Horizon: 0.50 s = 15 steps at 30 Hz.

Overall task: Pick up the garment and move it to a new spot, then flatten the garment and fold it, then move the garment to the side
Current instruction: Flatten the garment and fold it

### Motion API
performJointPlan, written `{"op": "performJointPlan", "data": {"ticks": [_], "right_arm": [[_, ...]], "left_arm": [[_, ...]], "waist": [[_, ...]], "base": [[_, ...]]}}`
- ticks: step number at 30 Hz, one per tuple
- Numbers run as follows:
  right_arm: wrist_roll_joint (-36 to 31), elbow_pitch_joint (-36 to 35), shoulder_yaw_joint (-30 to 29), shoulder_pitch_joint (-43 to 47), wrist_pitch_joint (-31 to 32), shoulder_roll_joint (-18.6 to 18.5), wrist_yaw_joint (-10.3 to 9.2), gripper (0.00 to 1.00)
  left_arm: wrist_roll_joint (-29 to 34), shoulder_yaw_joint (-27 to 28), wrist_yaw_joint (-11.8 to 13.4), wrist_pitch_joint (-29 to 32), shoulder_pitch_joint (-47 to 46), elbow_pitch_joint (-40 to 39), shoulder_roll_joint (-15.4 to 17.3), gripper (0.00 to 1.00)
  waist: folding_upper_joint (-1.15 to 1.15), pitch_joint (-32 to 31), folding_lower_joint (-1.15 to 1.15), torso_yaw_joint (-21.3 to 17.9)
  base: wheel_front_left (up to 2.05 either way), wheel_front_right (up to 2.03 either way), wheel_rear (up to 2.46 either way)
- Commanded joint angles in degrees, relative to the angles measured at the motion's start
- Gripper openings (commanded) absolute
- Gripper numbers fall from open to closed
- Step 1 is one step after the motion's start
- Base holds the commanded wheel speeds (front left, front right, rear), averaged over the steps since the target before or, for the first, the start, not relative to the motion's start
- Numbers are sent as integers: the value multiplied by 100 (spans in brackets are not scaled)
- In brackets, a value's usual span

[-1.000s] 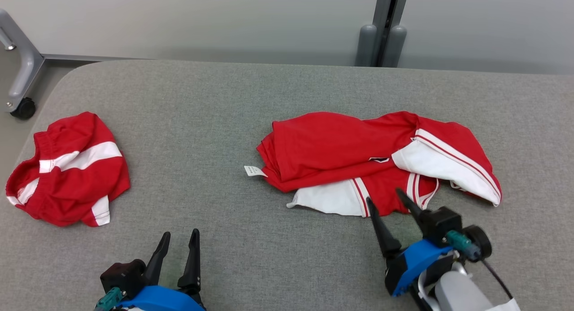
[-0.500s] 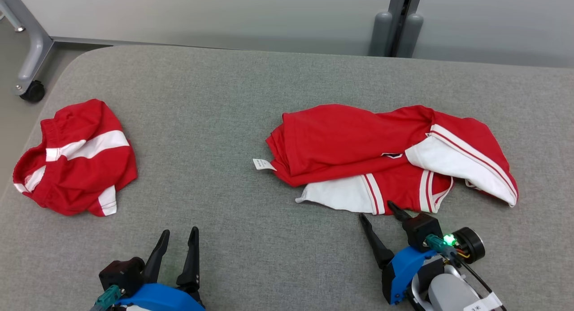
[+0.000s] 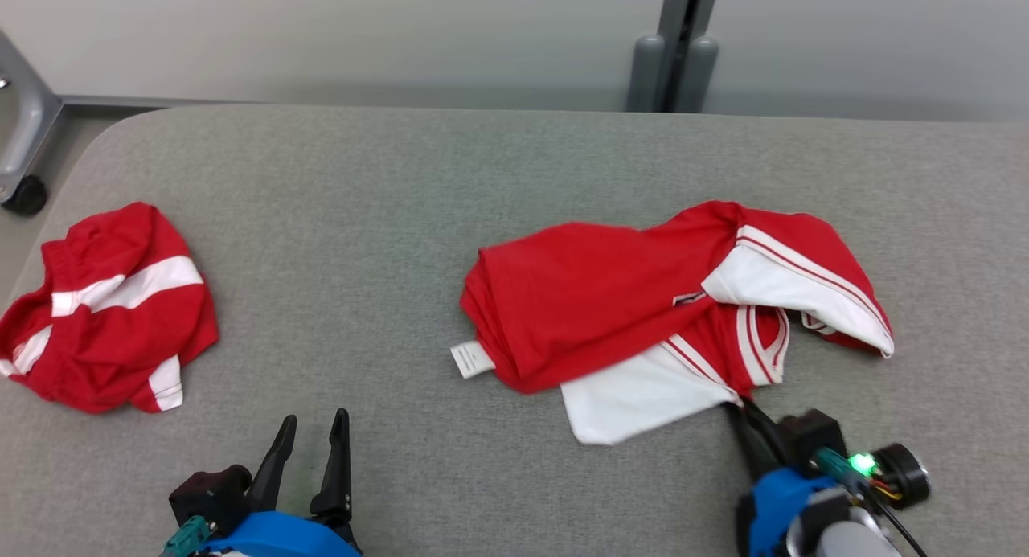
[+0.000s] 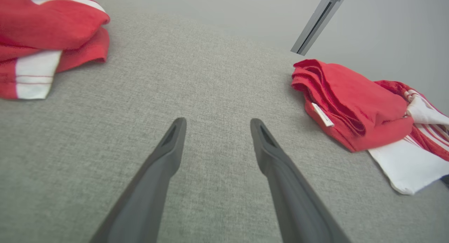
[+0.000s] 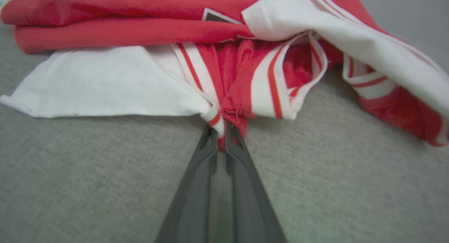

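A grey fabric-covered table (image 3: pixel 386 187) takes up most of the scene, with a pale wall (image 3: pixel 321 34) behind it and a dark post (image 3: pixel 671 59) standing against that wall. Off the table's far left corner, a metal leg ends in a black wheel (image 3: pixel 24 195). Near the left edge of the table lies a crumpled pair of red shorts (image 3: pixel 104 316) with white stripes. Just right of them and closer to the robot, the left gripper (image 3: pixel 315 416) points across bare fabric with its two dark fingers spread apart and nothing between them. Well apart from the shorts, right of the table's middle, lies the shirt (image 3: pixel 595 300). It is rumpled and doubled over, with its red body to the left and a small white label (image 3: pixel 470 358) sticking out at that end. A white panel lies flat on the table along its near side, and a white sleeve with red stripes is bunched up at the right. At the shirt's near edge, the right gripper (image 3: pixel 738 406) has its fingers pinched together on a gathered bit of red and white striped hem, right where the white panel ends. A small green light (image 3: pixel 862 463) glows on that wrist.
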Motion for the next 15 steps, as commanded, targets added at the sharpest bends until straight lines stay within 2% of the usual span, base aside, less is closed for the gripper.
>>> {"op": "performJointPlan", "data": {"ticks": [1,10,11,12,15], "right_arm": [[-91,-15,-77,212,25,-90,-9,0],[-510,-890,-1260,823,11,-272,-10,0],[-515,-949,-1384,832,11,-252,-10,40],[-501,-1039,-1485,839,10,-217,-10,100],[-369,-1410,-1599,803,11,-110,-6,100]], "left_arm": [[47,11,-8,-15,33,-32,1,100],[146,-17,-8,-15,65,-112,-67,100],[153,-33,-8,-15,68,-114,-69,100],[152,-39,-8,-15,71,-116,-73,100],[154,-86,-8,-15,67,-141,-75,100]], "waist": [[0,-81,0,-95],[0,-249,0,-445],[0,-253,0,-467],[0,-254,0,-488],[0,-231,0,-544]], "base": [[0,0,0],[0,0,0],[0,0,0],[0,0,0],[0,0,0]]}}
